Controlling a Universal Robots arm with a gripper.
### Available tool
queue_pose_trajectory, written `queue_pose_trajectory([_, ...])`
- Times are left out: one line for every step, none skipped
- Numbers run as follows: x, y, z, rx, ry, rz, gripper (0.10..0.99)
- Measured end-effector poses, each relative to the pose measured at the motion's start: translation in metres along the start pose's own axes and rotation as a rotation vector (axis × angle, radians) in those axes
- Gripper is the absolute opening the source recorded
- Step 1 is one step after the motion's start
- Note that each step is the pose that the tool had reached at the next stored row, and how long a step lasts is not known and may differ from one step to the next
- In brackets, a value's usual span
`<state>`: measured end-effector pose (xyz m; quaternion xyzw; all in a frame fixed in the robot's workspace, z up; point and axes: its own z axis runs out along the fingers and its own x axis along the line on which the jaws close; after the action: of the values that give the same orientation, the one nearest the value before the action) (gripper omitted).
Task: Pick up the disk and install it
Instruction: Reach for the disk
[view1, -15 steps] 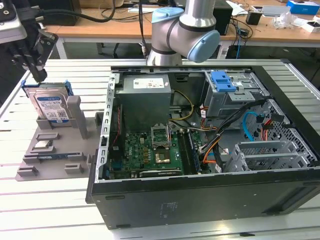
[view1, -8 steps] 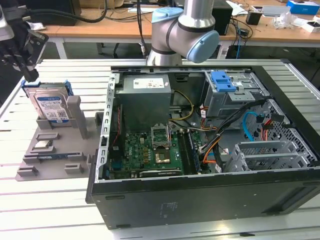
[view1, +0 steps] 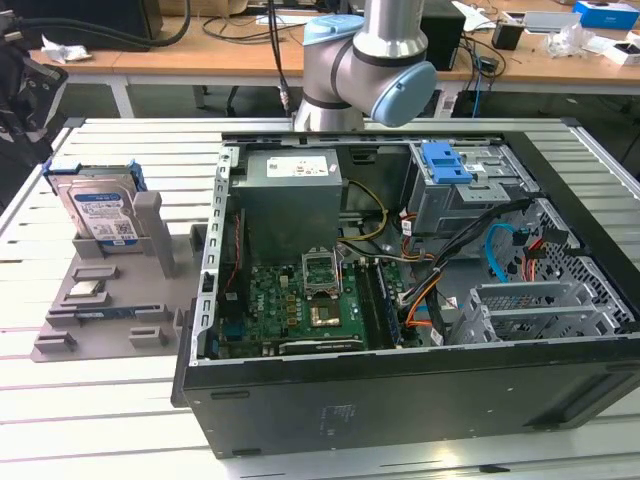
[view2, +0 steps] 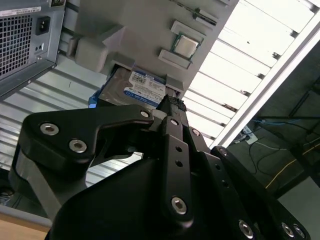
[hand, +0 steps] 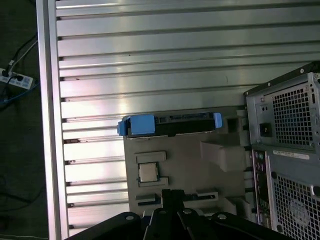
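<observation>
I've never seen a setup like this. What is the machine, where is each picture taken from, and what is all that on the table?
The grey and blue machine is a robot arm. It stands at the back of the exterior view, which comes from a camera off the arm. The two wrist views come from cameras riding on the arm near its black tool, so they look past it at the scene. On the slatted metal table lies an open computer case with boards and cables showing. Beside it, toward the exterior view's left, a grey holder carries the disk, standing on edge with a blue frame around it, and a small square chip. The disk is in the holder, and the tool appears to hold nothing.
</observation>
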<state>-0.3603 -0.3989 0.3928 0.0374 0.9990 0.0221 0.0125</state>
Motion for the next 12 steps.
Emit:
queue_pose_trajectory([0.0031, -0.0002, 0.0000, 0.000, 0.0000, 0.000, 0.106])
queue_pose_trajectory([0.0045, -0.0003, 0.0001, 0.000, -0.0001, 0.000, 0.106])
queue_pose_trajectory([0.0066, -0.0003, 0.0002, 0.000, -0.0001, 0.000, 0.106])
queue_pose_trajectory([0.0090, -0.0002, 0.0003, 0.000, -0.0001, 0.000, 0.106])
queue_pose_trajectory([0.0111, 0.0001, 0.0004, 0.001, 0.0000, 0.000, 0.106])
queue_pose_trajectory([0.0131, 0.0013, 0.0007, 0.001, -0.0002, 0.000, 0.106])
queue_pose_trajectory([0.0139, 0.0030, 0.0008, 0.002, -0.0001, 0.000, 0.106])
queue_pose_trajectory([0.0151, 0.0066, 0.0012, 0.004, -0.0002, 0.000, 0.106])
queue_pose_trajectory([0.0164, 0.0100, 0.0016, 0.006, -0.0004, 0.000, 0.106])
queue_pose_trajectory([0.0178, 0.0126, 0.0019, 0.008, -0.0005, 0.000, 0.106])
queue_pose_trajectory([0.0191, 0.0148, 0.0022, 0.009, -0.0005, 0.000, 0.106])
queue_pose_trajectory([0.0205, 0.0170, 0.0024, 0.010, -0.0007, 0.000, 0.106])
